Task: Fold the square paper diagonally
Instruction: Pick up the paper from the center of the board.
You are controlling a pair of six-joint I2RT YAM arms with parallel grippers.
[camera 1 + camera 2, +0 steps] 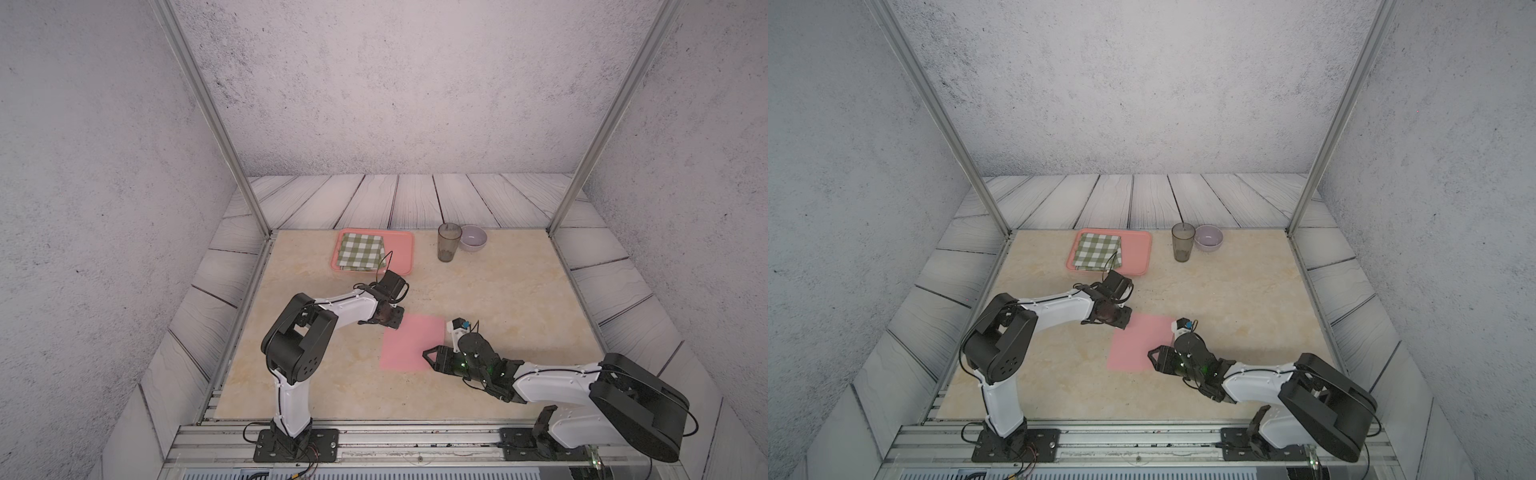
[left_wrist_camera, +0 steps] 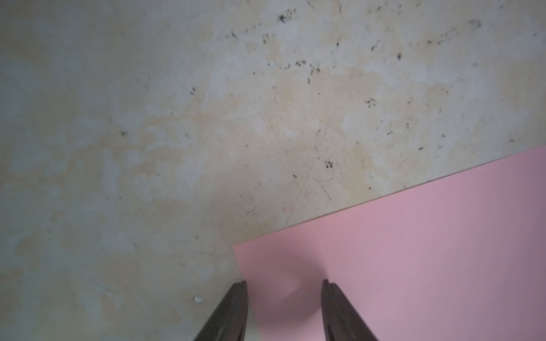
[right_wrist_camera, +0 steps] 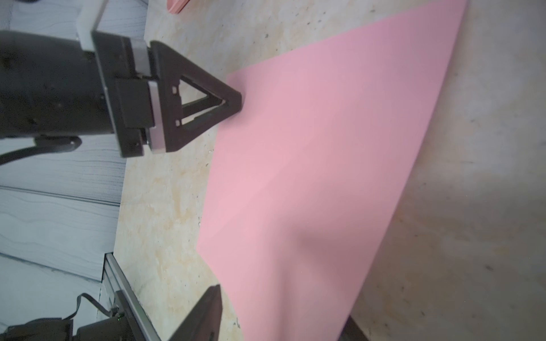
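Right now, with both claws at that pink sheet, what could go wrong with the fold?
The left gripper stands over one corner of the paper with one finger off its edge, so the sheet may slide if pulled. The right gripper is at the opposite corner, jaws apart; closing on so thin a sheet, it might miss or crumple it, spoiling a clean diagonal.

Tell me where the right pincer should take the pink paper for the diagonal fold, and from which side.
Probably its near right corner, approached low from the right arm's side, where the right pincer stands with jaws apart around it. The pink paper lies flat and thin, so only a corner or edge offers purchase; the left pincer marks the opposite far corner.
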